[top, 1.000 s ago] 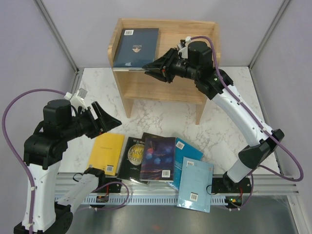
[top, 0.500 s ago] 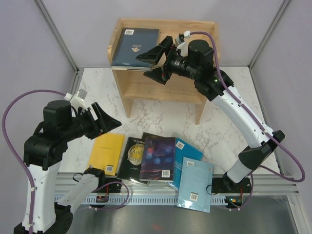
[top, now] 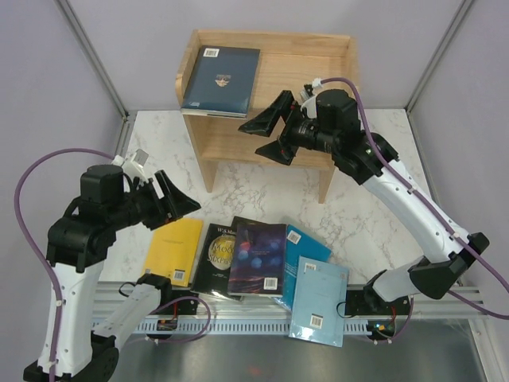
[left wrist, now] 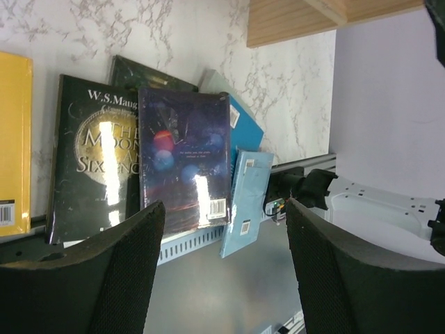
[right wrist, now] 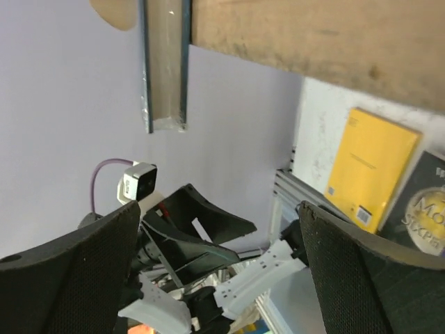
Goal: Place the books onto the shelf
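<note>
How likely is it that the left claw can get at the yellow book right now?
Probably yes. The left claw hangs open well above the yellow book, which lies flat with its cover bare and nothing between the two.

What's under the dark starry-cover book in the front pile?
It overlaps the black gold-title book and the teal book. Anything fully beneath the starry book is hidden.

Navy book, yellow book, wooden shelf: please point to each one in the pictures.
navy book (top: 221, 79), top external view, middle of its cover
yellow book (top: 175, 253), top external view, middle of its cover
shelf (top: 301, 72), top external view, bare wood of the top tier, right of the navy book
</note>
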